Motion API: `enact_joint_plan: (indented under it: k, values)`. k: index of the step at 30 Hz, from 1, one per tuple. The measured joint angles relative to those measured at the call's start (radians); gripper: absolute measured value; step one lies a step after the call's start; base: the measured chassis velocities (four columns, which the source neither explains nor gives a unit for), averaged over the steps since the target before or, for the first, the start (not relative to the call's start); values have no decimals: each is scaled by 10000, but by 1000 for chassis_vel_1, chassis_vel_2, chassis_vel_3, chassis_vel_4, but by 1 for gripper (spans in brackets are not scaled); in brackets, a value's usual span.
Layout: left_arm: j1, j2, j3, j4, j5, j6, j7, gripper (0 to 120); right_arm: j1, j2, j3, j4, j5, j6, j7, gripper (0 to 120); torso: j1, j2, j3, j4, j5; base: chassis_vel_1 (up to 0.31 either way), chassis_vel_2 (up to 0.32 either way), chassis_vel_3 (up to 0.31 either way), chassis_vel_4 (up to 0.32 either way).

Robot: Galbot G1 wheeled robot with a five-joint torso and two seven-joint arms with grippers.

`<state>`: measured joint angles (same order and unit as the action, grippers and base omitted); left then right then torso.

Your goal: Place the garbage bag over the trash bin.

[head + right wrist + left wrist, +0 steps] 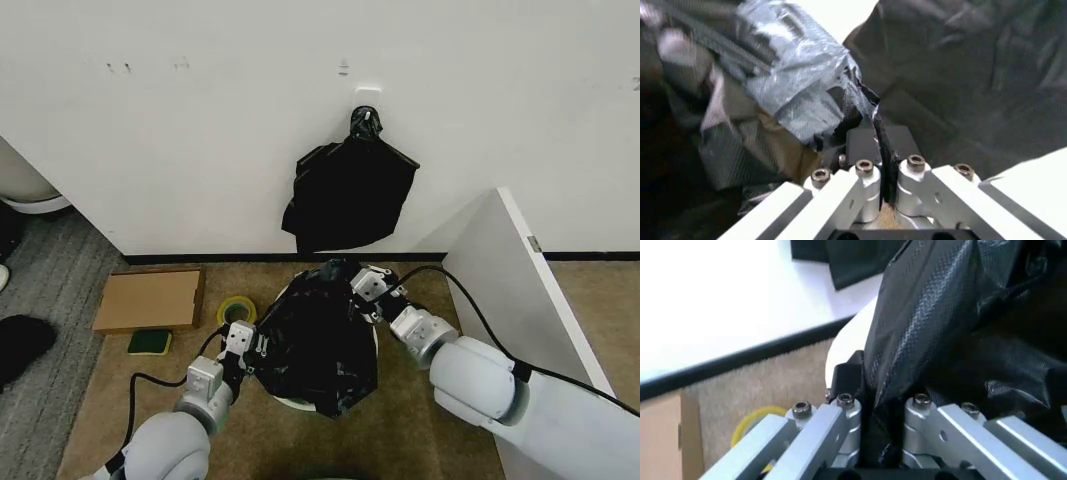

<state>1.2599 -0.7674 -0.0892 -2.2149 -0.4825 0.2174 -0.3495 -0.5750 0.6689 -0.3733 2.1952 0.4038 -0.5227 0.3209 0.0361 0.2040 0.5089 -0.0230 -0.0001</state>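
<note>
The garbage bag (318, 345) lies over the trash bin (287, 401). Left of the bin sits a tape roll (236, 310); beyond that, a cardboard box (150, 299).

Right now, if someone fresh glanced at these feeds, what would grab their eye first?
Probably the garbage bag, a glossy black heap draped over the trash bin at the centre of the floor, stretched between the left pincer and the right pincer, both shut on its plastic. Next, the black knotted bundle hanging on the white wall just behind, then the yellow tape roll beside the bin.
</note>
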Motion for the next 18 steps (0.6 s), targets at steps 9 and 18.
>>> enact_joint_plan:
  k: [9,18]
  values:
    - [104,95,-138,0,-213,-890,224,5,-471,-214,322,-150,305,-16,23,0,0,0,0,0,1,0,0,0,0]
    - [159,286,-442,-234,-1786,-1156,213,5,-794,-578,529,-5,864,517,262,0,0,0,0,0,1,0,0,0,0]
